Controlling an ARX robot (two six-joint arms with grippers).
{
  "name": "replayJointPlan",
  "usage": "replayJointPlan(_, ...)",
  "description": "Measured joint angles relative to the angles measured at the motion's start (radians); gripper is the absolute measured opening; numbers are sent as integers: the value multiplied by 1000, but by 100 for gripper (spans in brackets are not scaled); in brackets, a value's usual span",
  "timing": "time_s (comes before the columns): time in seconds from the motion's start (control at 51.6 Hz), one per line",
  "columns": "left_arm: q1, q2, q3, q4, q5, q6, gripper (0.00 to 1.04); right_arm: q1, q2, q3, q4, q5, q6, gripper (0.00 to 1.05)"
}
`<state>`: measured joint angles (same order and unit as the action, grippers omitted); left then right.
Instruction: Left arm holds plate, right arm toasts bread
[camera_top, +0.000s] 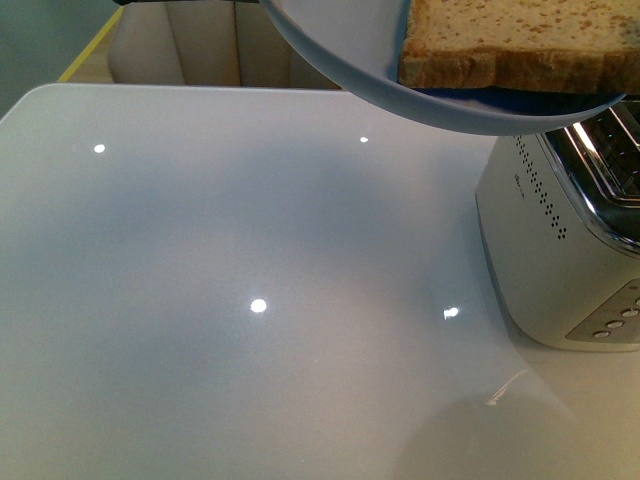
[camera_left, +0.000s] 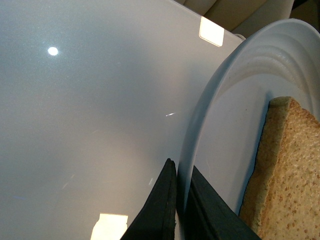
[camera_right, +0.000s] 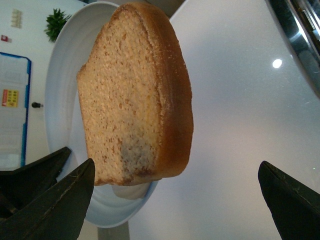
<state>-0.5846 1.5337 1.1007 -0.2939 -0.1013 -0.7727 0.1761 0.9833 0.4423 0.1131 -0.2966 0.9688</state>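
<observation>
The pale blue-grey plate (camera_top: 350, 60) hangs tilted in the air at the top of the front view, above the table and just over the toaster. My left gripper (camera_left: 179, 200) is shut on the plate (camera_left: 225, 130), with one black finger on each side of its rim. A slice of tan speckled bread (camera_top: 520, 40) rests on the plate, its crust edge at the lower rim. In the right wrist view the bread (camera_right: 135, 95) overhangs the plate (camera_right: 62, 85). My right gripper (camera_right: 175, 200) is open just short of the slice, its fingers (camera_right: 55, 205) wide apart and holding nothing.
A white and chrome toaster (camera_top: 560, 240) stands at the right edge of the glossy white table (camera_top: 250, 300), slots upward, buttons on its front. Beige cushioned seating (camera_top: 200, 45) sits behind the table's far edge.
</observation>
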Motion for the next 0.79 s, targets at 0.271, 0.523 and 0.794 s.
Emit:
replayJointPlan(0.271, 0, 0, 0, 0, 0, 0, 3, 23, 53, 11, 67, 4, 69, 96)
replayJointPlan(0.523, 0, 0, 0, 0, 0, 0, 3, 34, 79, 11, 103, 12, 98, 96)
replayJointPlan(0.794, 0, 0, 0, 0, 0, 0, 3, 34, 82, 11, 114, 18, 113, 84)
